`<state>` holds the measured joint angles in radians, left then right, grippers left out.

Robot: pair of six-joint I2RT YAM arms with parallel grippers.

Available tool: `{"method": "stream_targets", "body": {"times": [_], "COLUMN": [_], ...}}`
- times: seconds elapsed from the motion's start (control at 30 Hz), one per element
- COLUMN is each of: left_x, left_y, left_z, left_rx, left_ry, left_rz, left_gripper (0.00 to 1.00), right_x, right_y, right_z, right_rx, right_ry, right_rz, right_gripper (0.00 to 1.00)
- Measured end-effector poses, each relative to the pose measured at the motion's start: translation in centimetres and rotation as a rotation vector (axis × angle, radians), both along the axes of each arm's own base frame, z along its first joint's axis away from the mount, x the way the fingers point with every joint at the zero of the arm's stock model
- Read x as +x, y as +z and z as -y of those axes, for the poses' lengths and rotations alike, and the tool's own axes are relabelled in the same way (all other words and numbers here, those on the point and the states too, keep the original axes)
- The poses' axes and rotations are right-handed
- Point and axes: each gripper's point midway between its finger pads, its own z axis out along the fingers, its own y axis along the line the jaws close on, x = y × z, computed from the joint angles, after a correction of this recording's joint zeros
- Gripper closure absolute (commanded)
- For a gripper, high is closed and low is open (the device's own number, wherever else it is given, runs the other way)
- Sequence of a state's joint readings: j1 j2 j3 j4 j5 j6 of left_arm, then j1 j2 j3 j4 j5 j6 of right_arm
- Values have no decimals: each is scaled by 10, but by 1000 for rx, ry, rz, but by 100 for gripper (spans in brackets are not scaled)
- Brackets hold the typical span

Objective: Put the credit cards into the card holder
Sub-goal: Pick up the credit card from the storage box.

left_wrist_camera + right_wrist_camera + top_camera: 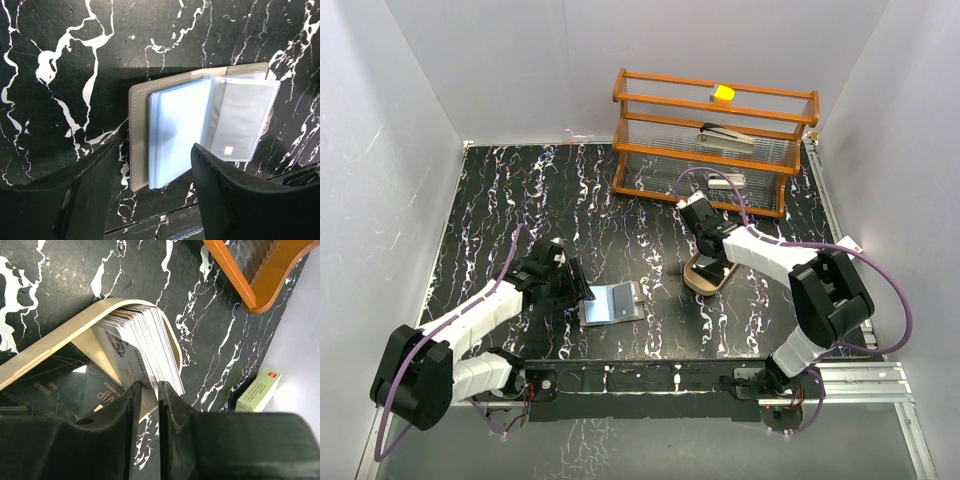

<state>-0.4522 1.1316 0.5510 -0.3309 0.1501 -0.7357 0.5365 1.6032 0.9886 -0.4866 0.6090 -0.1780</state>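
The card holder (612, 303) lies open on the black marbled table, its grey cover and clear inner sleeves facing up; it also shows in the left wrist view (200, 125). My left gripper (572, 280) is open and empty at its left edge, the fingers (235, 200) standing either side of its near edge. The credit cards (145, 335) stand on edge as a stack in a tan oval tray (60, 335); a dark card (55, 390) lies flat inside. My right gripper (150, 395) is down in the tray (708, 278), nearly shut, with the edges of a few cards between its tips.
An orange wooden rack (715, 140) with clear shelves stands at the back right; it holds a yellow block (723, 93) and a stapler (725, 135). Its foot (240, 275) is close to the tray. A small pale green box (257, 390) lies by the right wall.
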Motion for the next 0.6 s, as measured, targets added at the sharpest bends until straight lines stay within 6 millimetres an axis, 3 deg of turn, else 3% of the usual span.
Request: {"method": "stream_targets", "body": {"times": [0.2,0.43,0.6], "left_x": [-3,-5,-5], "left_y": [-11,-18,-18], "left_z": [-2,2,7], "left_rx": [10,-12,-40], "left_ry": [4,-5,-19], "left_rz": [-30,-44,-44], "left_gripper": [43,46,50], "right_x": [-3,-12,-27], "right_y": [2,5,23], "right_z": [-3,-23,-42], "right_rx": [21,150,306], "right_ry": [5,35,70], "right_rz": [-17,-74,-89], "right_gripper": [100,100,100]}}
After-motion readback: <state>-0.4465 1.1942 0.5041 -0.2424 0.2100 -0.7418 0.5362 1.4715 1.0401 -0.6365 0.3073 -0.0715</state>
